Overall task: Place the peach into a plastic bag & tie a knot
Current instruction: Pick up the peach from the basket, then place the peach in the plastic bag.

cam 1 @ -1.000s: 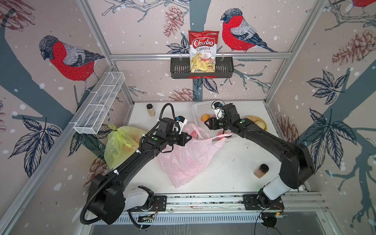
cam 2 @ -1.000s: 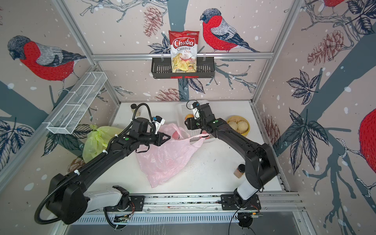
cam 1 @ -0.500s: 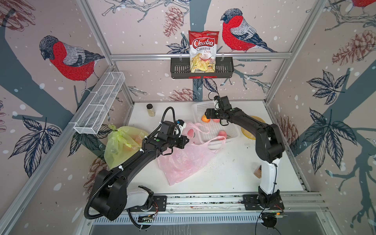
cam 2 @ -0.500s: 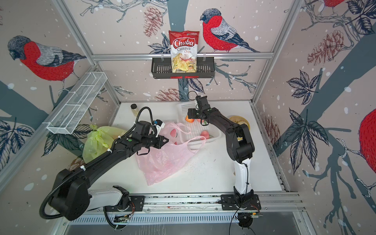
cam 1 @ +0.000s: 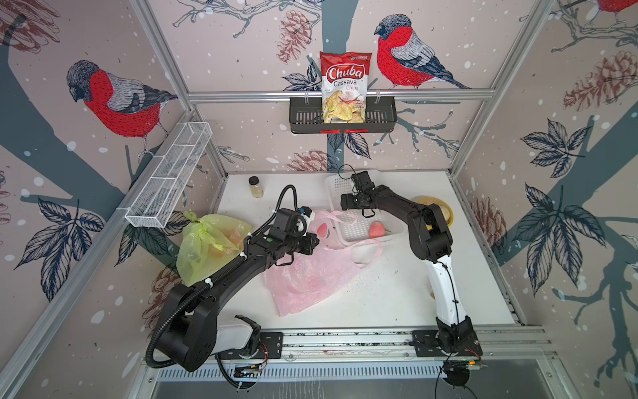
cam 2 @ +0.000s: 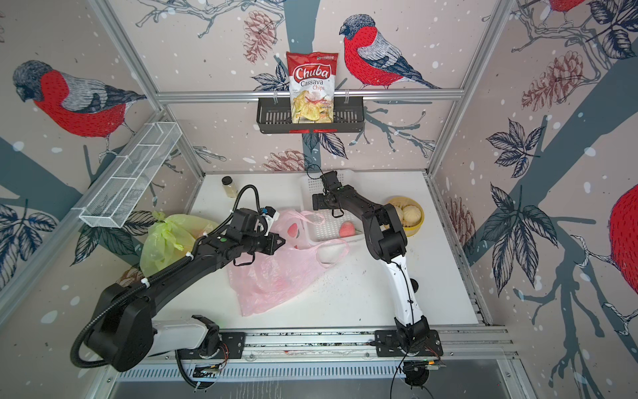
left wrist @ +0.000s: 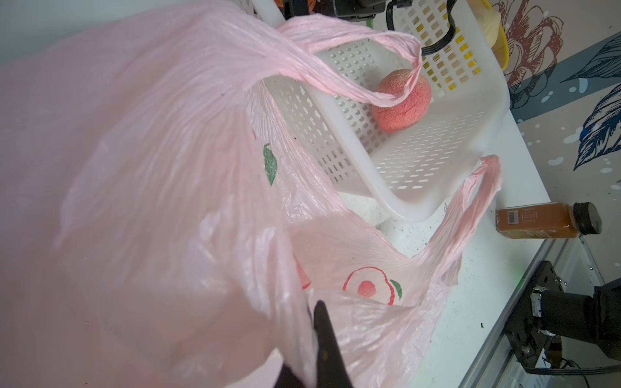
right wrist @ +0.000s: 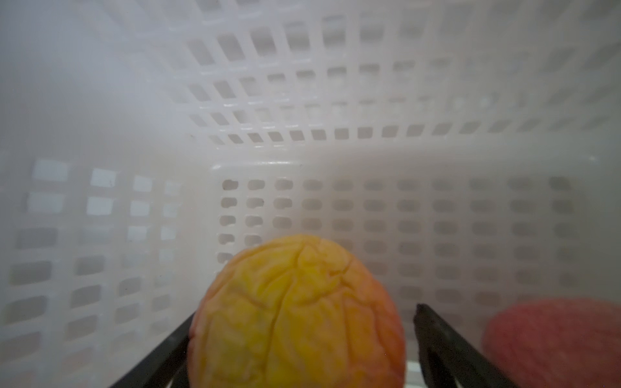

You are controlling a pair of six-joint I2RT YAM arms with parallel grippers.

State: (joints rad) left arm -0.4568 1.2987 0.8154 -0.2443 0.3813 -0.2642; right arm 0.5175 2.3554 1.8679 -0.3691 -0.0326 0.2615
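Yellow-orange peach (right wrist: 295, 312) sits between the right fingers (right wrist: 437, 342), spread wide; left fingers (left wrist: 326, 339) pinch the pink bag (left wrist: 168, 168).

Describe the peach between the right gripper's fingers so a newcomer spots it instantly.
At the back of the white table stands a white perforated plastic basket. Inside, the open right gripper straddles a wrinkled yellow-orange peach. Its only visible neighbour there, a pink-red peach, lies nearer the front.
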